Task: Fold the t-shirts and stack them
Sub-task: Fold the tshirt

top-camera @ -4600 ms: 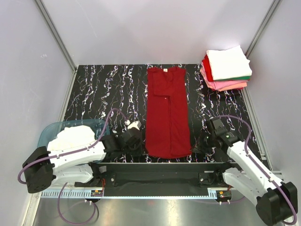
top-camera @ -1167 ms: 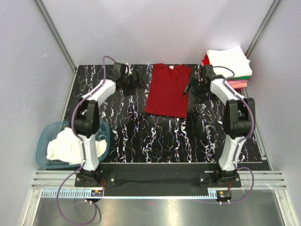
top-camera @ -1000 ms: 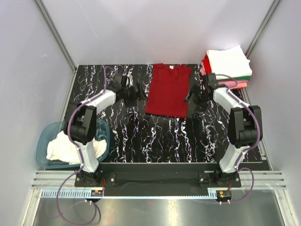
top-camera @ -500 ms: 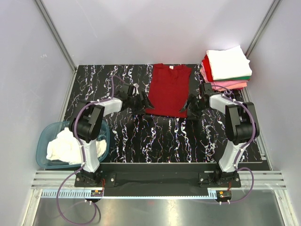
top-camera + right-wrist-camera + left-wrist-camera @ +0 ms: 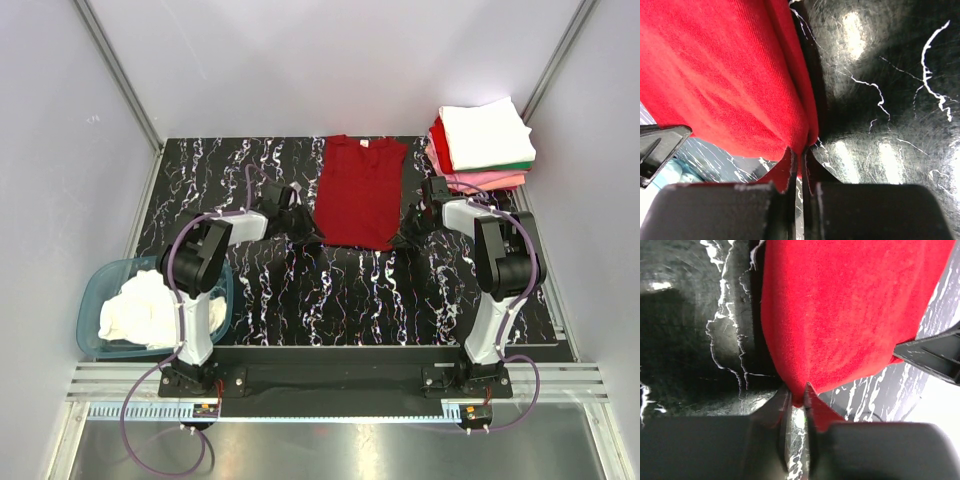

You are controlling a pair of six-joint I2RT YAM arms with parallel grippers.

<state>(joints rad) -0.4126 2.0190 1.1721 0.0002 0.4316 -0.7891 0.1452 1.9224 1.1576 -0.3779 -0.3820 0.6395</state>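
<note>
Dark red t-shirt [image 5: 358, 190]: laid flat on the far middle of the desk [image 5: 300, 290], folded into a narrow panel, with its collar at the far edge and its folded near edge towards the arms.
Left gripper [image 5: 303, 228]: set low at the near left corner of the dark red t-shirt; in the left wrist view the gripper [image 5: 797, 395] is closed to a thin slit, and a tuck of red fabric [image 5: 840, 315] is pinched between its fingers.
Right gripper [image 5: 410, 232]: set low at the near right corner of the same shirt; in the right wrist view the gripper [image 5: 799, 155] is nearly closed, and the edge of the red cloth [image 5: 725, 75] is clamped between its fingers.
Stack of folded t-shirts [image 5: 485, 135]: placed at the far right corner of the desk, apart from the dark red t-shirt; a white one is seen on top, with green, pink and red layers beneath.
Teal tub [image 5: 100, 280]: placed on the desk's near left corner, beside the left arm's base.
White fabric [image 5: 140, 305]: heaped loosely inside the teal tub.
Desk surface: black with white marbling, seen under both grippers in the wrist views.
</note>
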